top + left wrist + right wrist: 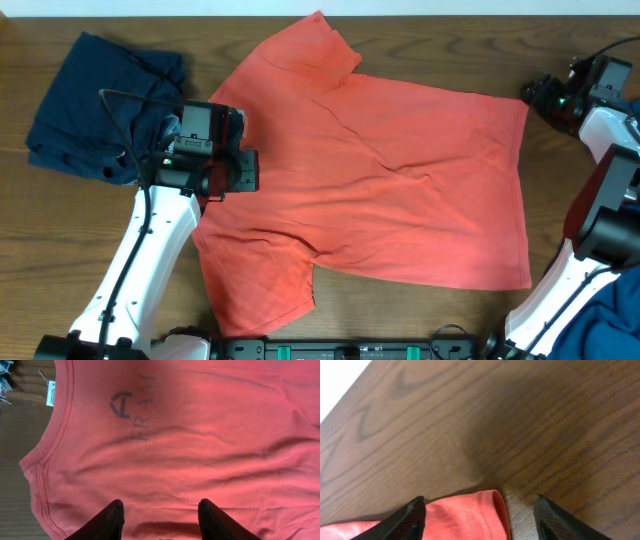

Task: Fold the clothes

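Orange-red jersey T-shirt (390, 190), flat mid-bench, wrinkled.
Both agape: left gripper (162, 522) by ribbed collar (42, 467); right gripper (482, 520) over rolled hem (490, 507), right edge.

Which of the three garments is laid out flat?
The red T-shirt: spread flat, sleeves out. The navy garment is crumpled; the blue one is a heap cut off by the frame.

Overhead view: straight down, far off, takes in the whole counter (60, 240). Left wrist view: close above the red shirt (390, 180), facing its collar, jaws at lower edge. Right wrist view: low over bare wood, shirt corner at bottom center. All three share the shirt.
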Tool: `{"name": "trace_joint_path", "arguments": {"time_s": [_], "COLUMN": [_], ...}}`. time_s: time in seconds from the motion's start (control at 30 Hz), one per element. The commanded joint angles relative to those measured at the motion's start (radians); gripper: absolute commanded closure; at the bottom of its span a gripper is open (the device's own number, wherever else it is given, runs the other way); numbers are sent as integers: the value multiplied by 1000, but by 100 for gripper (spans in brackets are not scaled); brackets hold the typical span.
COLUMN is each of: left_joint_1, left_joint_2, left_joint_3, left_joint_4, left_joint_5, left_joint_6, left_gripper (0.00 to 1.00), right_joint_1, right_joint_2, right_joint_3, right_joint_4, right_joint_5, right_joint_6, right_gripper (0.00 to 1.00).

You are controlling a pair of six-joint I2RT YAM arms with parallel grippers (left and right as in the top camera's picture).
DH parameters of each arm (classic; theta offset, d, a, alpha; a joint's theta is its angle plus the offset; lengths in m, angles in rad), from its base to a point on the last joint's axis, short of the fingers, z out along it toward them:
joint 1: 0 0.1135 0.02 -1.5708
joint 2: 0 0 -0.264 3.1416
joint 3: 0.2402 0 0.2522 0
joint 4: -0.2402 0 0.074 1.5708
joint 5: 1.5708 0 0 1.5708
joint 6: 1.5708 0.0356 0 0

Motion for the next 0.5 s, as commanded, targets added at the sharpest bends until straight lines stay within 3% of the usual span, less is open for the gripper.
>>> {"name": "trace_joint_path", "arguments": {"time_s": [0.0, 0.2, 0.3, 0.47], "left_joint_1": [-2, -2, -2, -2], "left_joint_2": [-5, -5, -5, -5], "left_joint_3": [9, 9, 9, 9], "left_joint_4": [-6, -6, -6, -6], "left_joint_5": [-2, -2, -1, -2], "left_joint_6": [9, 9, 8, 5], "left_gripper": [50, 50, 50, 50], "right_joint_1": [5, 21, 27, 26], "right_joint_2": [43, 99, 116, 119], "right_joint_3": [20, 20, 20, 20], "right_joint_4": [-1, 20, 62, 147], "right_joint_5": [-15, -41, -64, -87], "right_joint_6": [-14, -28, -28, 21], "right_gripper": [37, 42, 69, 95]}}
